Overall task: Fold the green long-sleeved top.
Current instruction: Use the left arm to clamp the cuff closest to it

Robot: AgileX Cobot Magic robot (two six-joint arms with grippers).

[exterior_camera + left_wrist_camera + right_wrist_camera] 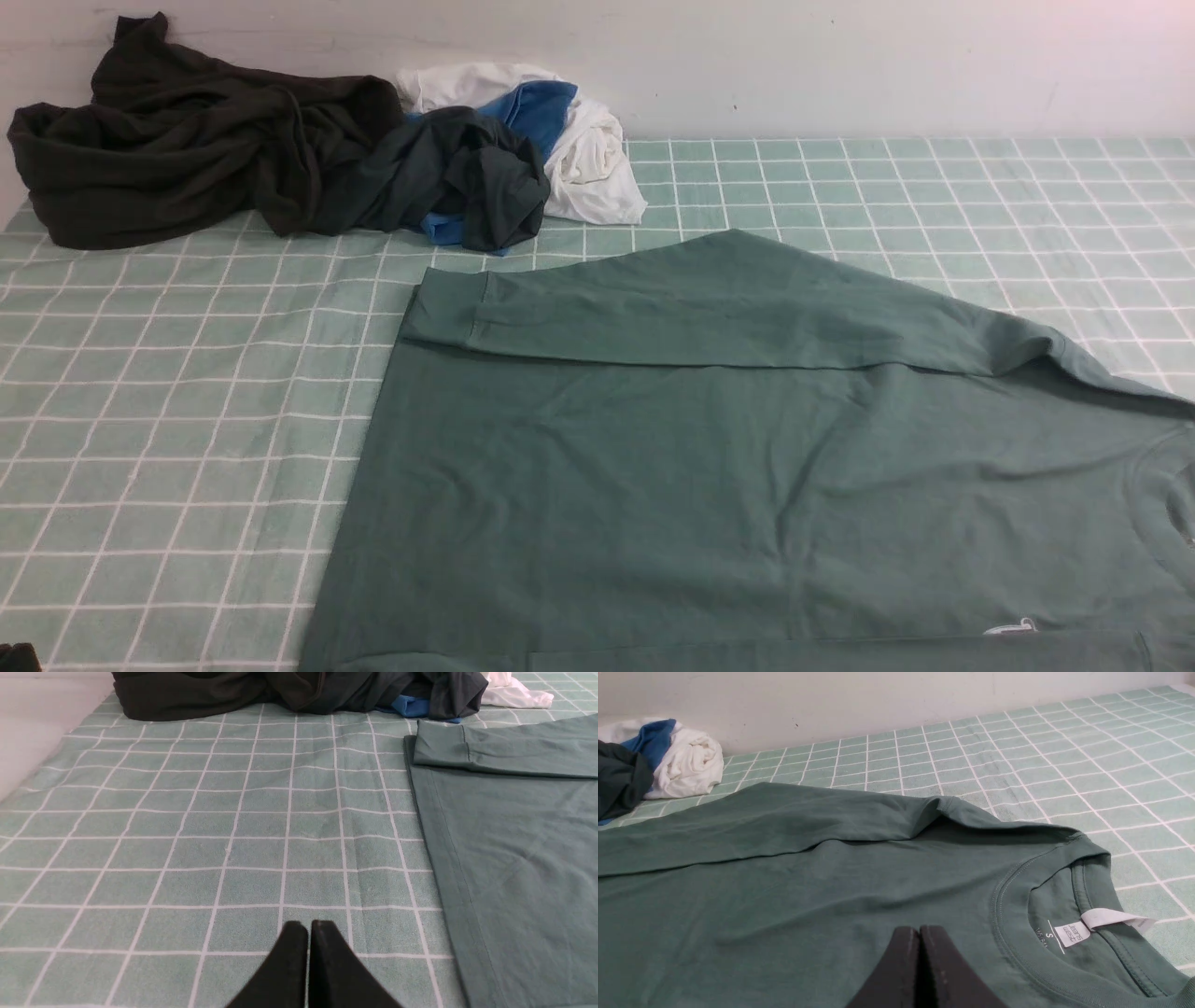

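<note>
Top (653, 495) is laid on the checked cloth (187, 420), centre to right, running off the near and right of the front view; dark pile (215, 131) is at far left. Long axis is judged left-right: hem at left, collar (1017, 933) at right. Far sleeve (672, 317) is already folded in along the far side, cuff at the hem's far corner; near sleeve (840, 653) seems folded too, along the near edge. Left gripper (302, 928): tips closed together, nothing held, aimed over cloth to the left of the hem, top lying to its right. Right gripper (917, 933): tips closed, nothing seen between them, aimed over the body near the collar; contact can't be told. Right arm is judged nearer to the bulk and collar, left arm nearer to the hem. If the body is to be folded next, both grippers need to be opened, and the left one shifted right to the hem. Sleeves could be dragged loose if only the upper layer is pinched.
</note>
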